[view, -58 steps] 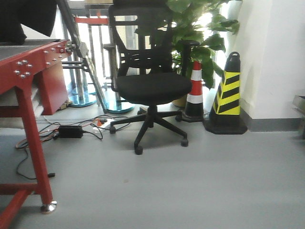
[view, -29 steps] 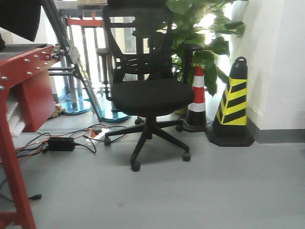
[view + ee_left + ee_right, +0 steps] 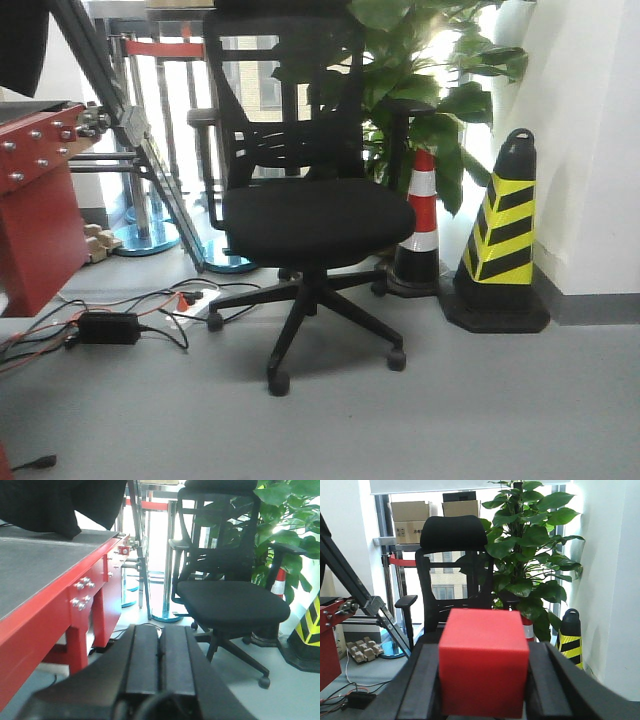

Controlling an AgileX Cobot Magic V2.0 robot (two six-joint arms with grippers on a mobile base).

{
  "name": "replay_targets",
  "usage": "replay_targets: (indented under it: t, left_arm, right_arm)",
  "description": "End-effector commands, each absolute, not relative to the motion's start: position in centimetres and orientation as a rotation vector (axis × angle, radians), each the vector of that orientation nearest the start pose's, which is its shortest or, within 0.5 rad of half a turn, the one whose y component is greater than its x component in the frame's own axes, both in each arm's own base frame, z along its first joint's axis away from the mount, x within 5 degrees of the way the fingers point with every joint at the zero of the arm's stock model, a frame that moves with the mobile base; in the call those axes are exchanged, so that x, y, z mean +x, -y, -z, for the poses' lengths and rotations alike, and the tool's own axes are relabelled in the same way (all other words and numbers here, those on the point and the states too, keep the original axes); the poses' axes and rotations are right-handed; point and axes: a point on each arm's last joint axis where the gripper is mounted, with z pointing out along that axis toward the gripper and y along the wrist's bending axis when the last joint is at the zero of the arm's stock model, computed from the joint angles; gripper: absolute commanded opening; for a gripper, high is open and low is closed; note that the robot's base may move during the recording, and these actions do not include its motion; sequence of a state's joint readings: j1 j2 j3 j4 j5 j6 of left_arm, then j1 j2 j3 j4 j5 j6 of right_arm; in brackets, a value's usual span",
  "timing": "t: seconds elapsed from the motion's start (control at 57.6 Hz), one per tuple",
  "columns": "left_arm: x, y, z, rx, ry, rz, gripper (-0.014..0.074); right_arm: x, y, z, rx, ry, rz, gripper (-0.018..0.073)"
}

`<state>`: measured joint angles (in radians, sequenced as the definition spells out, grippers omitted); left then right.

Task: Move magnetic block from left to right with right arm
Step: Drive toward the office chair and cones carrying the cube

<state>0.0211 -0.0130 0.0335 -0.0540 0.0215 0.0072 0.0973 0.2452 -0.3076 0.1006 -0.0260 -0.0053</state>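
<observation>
In the right wrist view the magnetic block [image 3: 484, 666], a plain red cube, fills the gap between the two black fingers [image 3: 424, 680] of my right gripper [image 3: 484, 650]. The gripper is shut on it, held in the air in front of an office chair. In the left wrist view my left gripper [image 3: 160, 628] is shut with its two black pads pressed together and nothing between them. It hangs beside the red table [image 3: 60, 605]. Neither gripper shows in the front view.
A black office chair [image 3: 310, 215] stands straight ahead on the grey floor. A red-white cone [image 3: 420, 225], a yellow-black cone [image 3: 505, 245] and a potted plant [image 3: 420, 80] stand by the right wall. The red table [image 3: 35, 210], cables and a power brick [image 3: 108, 327] lie left.
The front view has shifted: the chair and cones loom larger and lower, and the red table has slid left, its leg now out of frame.
</observation>
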Motion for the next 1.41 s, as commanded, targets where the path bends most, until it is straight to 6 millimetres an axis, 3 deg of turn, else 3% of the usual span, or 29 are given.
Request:
replay_targets:
  t: [0.0, 1.39]
  left_arm:
    - [5.57, -0.11, -20.6, -0.054, -1.443, 0.032, -0.0126]
    - [5.57, -0.11, -20.6, -0.054, -1.443, 0.032, -0.0126]
  right_arm:
    - [6.67, -0.52, -32.17, 0.006, -1.287, -0.147, 0.0314]
    - [6.67, -0.52, -32.17, 0.006, -1.287, -0.147, 0.0314]
